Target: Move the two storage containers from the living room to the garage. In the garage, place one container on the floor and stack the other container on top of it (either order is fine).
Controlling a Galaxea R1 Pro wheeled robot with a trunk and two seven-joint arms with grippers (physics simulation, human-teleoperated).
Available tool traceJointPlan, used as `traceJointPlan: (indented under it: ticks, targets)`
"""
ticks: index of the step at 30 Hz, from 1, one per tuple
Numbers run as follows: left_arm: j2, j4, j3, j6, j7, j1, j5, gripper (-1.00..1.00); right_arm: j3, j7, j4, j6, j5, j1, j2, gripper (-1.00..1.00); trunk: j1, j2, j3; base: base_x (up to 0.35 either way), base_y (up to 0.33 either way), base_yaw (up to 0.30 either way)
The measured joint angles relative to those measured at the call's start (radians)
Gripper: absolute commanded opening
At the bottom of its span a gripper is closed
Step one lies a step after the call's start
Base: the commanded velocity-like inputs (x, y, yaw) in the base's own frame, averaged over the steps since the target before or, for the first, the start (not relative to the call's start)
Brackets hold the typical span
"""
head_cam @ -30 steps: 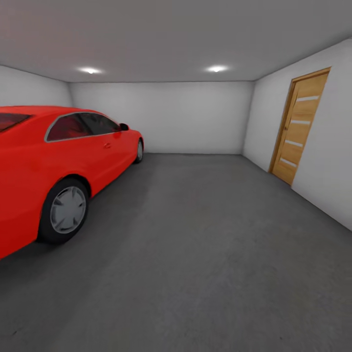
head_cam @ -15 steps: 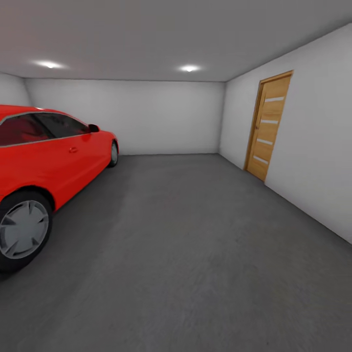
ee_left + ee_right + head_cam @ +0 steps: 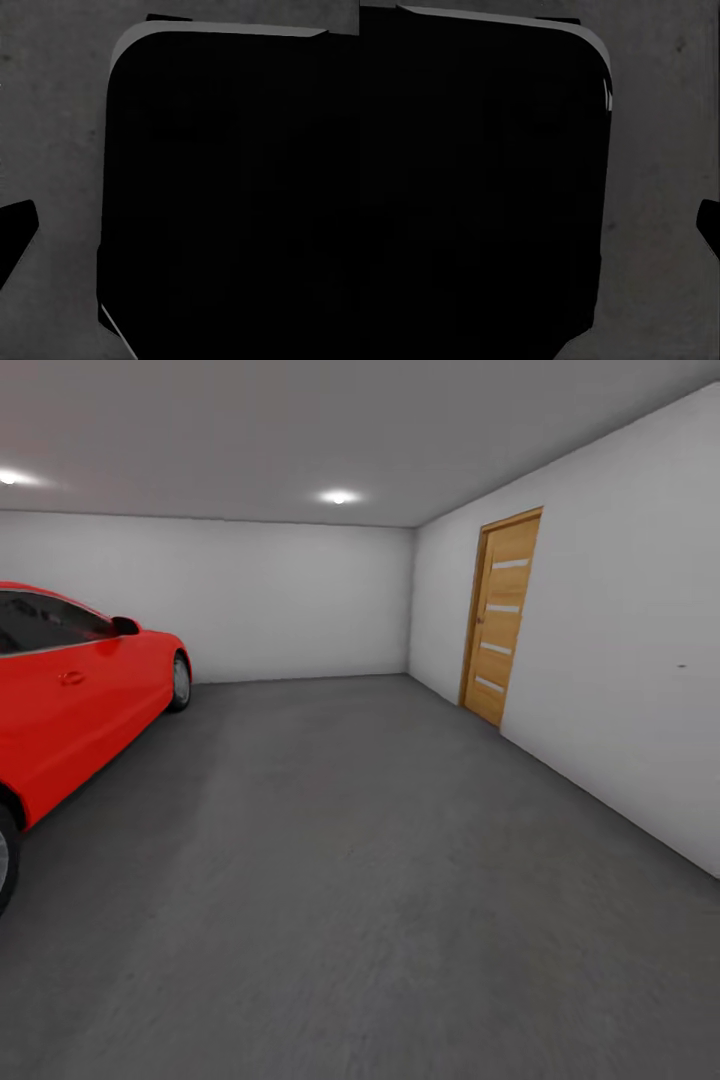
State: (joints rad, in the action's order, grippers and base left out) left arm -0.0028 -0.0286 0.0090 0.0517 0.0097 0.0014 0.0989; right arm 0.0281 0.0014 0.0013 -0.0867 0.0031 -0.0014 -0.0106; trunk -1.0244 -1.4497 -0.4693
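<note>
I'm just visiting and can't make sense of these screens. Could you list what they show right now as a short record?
room: garage with white-grey walls
floor: dark grey concrete
car: red, parked at the left
door: wooden, shut, in the right wall
ceiling lights: round, lit
wrist views: a large black shape over grey floor, too dark to identify

no readable text, labels or numbers anywhere
</note>
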Motion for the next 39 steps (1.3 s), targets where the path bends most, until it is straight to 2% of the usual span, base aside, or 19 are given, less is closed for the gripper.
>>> traceJointPlan:
  ticks: [39]
  targets:
    - [0.0, 0.0, 0.002, 0.006, 0.0, 0.0, 0.002, 1.0, 0.004, 0.003, 0.0, 0.004, -0.002, 0.0, 0.001, 1.0, 0.0, 0.0, 0.0, 0.321, 0.0, -0.003]
